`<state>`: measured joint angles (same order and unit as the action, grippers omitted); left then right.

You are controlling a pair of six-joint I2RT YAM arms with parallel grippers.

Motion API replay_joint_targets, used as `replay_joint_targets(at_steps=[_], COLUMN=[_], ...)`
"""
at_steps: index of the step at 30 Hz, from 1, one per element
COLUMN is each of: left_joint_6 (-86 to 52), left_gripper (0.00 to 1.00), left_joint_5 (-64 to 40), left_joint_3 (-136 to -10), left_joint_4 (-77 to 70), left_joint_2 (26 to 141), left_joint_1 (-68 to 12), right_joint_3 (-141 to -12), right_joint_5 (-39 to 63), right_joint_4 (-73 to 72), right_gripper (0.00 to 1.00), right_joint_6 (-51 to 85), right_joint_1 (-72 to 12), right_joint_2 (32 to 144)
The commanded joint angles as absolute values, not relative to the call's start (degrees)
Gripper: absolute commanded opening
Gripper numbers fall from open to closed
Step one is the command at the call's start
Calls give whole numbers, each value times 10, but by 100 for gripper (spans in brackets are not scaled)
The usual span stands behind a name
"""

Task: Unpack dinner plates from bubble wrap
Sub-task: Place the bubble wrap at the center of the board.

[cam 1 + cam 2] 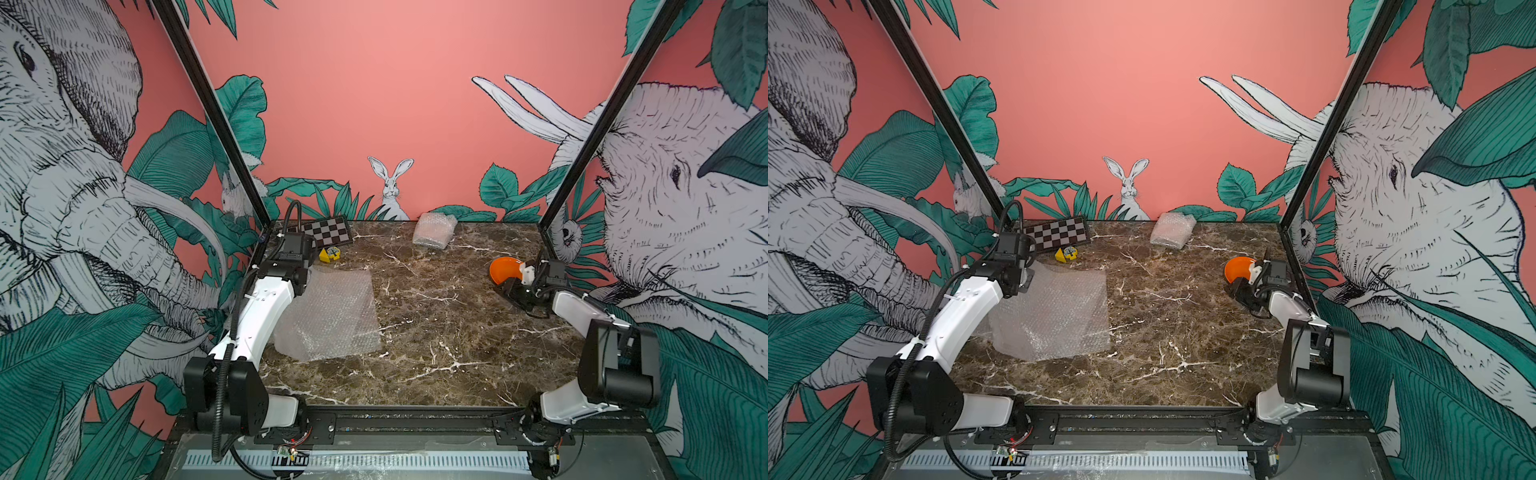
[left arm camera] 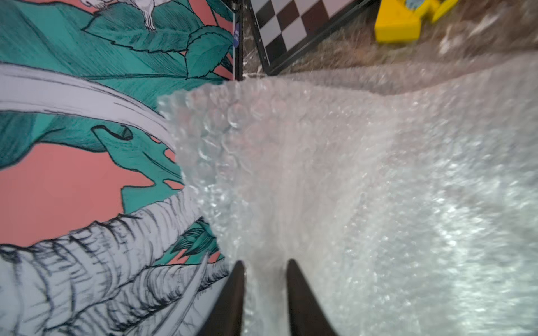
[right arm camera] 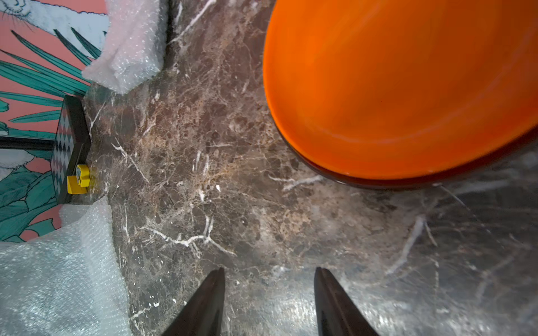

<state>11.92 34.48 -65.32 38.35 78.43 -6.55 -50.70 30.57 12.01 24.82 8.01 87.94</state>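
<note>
Weighing up what is left, I judge the folded bundle of clear bubble wrap at the back edge of the brown marble tabletop to be the next job. It is bulky enough that a plate may sit inside, though I cannot see through it.

My left pincer stands with its jaws parted over the flat, spread-out sheet of clear bubble wrap on the left side of the tabletop, and it grips nothing that I can make out. My right pincer is likewise parted and empty above bare marble. It is near the plain bright orange round plate, which rests by the right wall on a dark reddish plate whose rim shows beneath it.

The wrap should be light, soft and floppy, and slick enough to slide out of a shallow pinch, so I would take a loose corner or free flap deep between the fingers. The plates look hard, glossy and breakable. I would hold one by its rim, firmly but gently, and set it down flat.
</note>
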Motion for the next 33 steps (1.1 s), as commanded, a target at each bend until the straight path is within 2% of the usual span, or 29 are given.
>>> replay_joint_targets(at_steps=[1, 3, 8, 20, 26, 33], left_joint_6=[91, 87, 66, -9, -93, -135], left_gripper=[54, 65, 76, 76, 75, 74], left_joint_5=[401, 406, 346, -17, -187, -251], left_joint_3=[-644, -646, -657, -584, -491, -456], left_joint_4=[358, 355, 352, 298, 193, 181], left_joint_2=[780, 776, 749, 673, 624, 628], left_joint_1=[-52, -50, -49, -49, -49, -50], right_joint_3=[-537, -554, -609, -786, -900, -1016], right_joint_5=[313, 314, 320, 297, 286, 279], right_joint_4=[103, 93, 55, -31, -29, -19], right_gripper=[52, 52, 54, 57, 58, 60], right_joint_6=[261, 270, 304, 416, 452, 497], right_joint_1=[59, 45, 13, -28, -50, -64], right_joint_2=[896, 910, 972, 1151, 1241, 1338])
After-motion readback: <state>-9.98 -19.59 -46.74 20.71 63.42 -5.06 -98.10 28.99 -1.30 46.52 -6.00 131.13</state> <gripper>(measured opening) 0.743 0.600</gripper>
